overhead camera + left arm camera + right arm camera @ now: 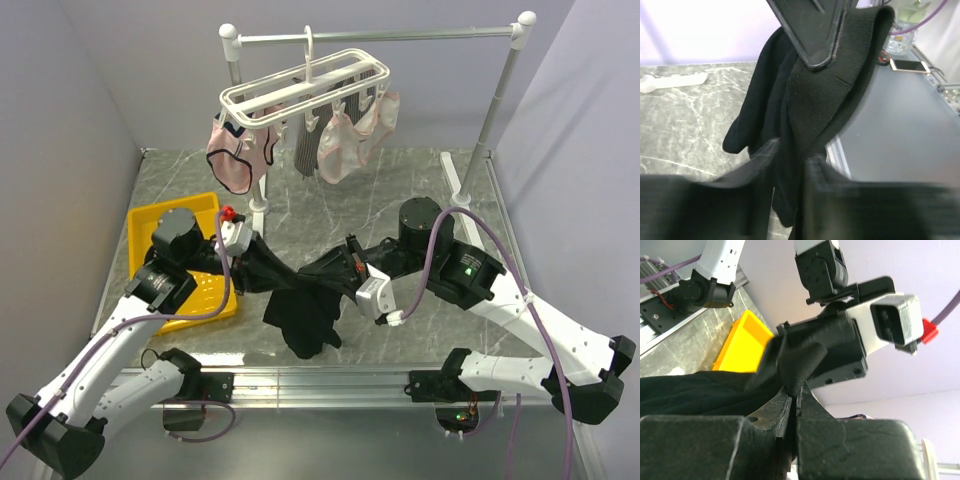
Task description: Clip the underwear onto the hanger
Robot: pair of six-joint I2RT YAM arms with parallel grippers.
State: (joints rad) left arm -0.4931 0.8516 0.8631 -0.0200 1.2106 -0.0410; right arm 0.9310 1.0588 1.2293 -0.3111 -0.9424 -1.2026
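Note:
The black underwear (305,312) hangs above the table between both grippers. My left gripper (255,252) is shut on its left edge, and my right gripper (340,268) is shut on its right edge. In the left wrist view, black fabric (810,100) runs down between my left gripper (790,170), with a right finger (812,30) pinching it at the top. In the right wrist view my right gripper (793,402) clamps a fold of the underwear (700,390), close to the left gripper. The white hanger (305,85) hangs from the rail at the back, well above and behind both grippers.
Two pale pink underwear (235,150) (355,140) and a grey striped garment (305,148) are clipped to the hanger. The grey metal rail stand (495,110) stands at the back. A yellow bin (200,300) sits at the left, also in the right wrist view (742,345).

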